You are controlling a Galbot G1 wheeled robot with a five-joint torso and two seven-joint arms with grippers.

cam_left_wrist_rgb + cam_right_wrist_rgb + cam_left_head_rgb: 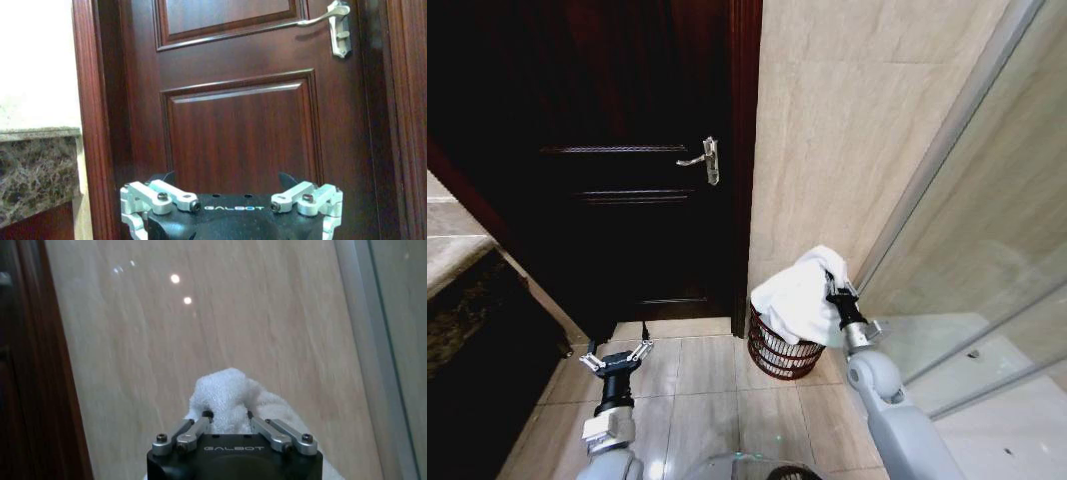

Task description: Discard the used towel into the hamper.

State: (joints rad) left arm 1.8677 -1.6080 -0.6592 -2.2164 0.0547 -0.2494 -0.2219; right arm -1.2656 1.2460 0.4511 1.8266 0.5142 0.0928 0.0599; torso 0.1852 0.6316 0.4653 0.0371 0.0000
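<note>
My right gripper (831, 282) is clamped on the towel (799, 296), holding it directly over the hamper (779, 352) for release, while my left gripper (616, 356) waits spread, empty, facing the door (627, 150).

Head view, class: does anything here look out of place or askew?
Only the towel. It hangs bunched over the hamper, draped across its rim instead of lying inside, with the right gripper shut on it. The left gripper hangs open by the door. Nothing looks spilled or damaged.
</note>
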